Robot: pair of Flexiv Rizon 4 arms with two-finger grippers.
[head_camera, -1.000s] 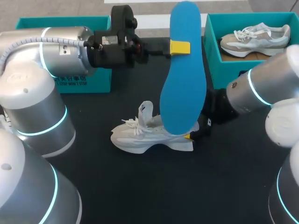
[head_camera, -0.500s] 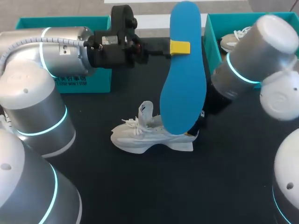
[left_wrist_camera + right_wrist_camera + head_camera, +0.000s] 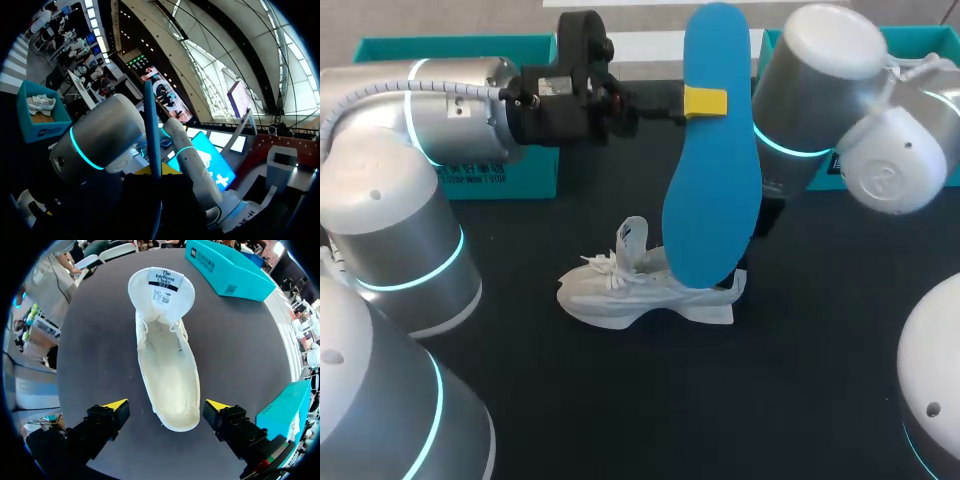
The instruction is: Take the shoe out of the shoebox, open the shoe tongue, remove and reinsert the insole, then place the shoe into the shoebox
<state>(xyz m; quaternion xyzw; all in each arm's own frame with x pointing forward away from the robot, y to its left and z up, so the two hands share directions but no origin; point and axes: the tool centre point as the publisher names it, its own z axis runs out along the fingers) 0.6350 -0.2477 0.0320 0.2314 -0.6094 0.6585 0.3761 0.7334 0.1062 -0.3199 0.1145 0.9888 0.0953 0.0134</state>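
Left gripper [image 3: 705,102] pinches insole [image 3: 712,200] upright, wide end down over shoe [image 3: 640,290] on table [image 3: 820,350]. Right gripper [image 3: 166,407] spread above heel [image 3: 176,421], nearer arm; shoe's long axis runs straight ahead, tongue [image 3: 161,292] at far end

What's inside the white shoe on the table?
Nothing: the shoe is empty down to its pale bare floor, with its tongue folded back. The blue insole is out, held up by the left hand. The toe end is hidden behind the tongue.
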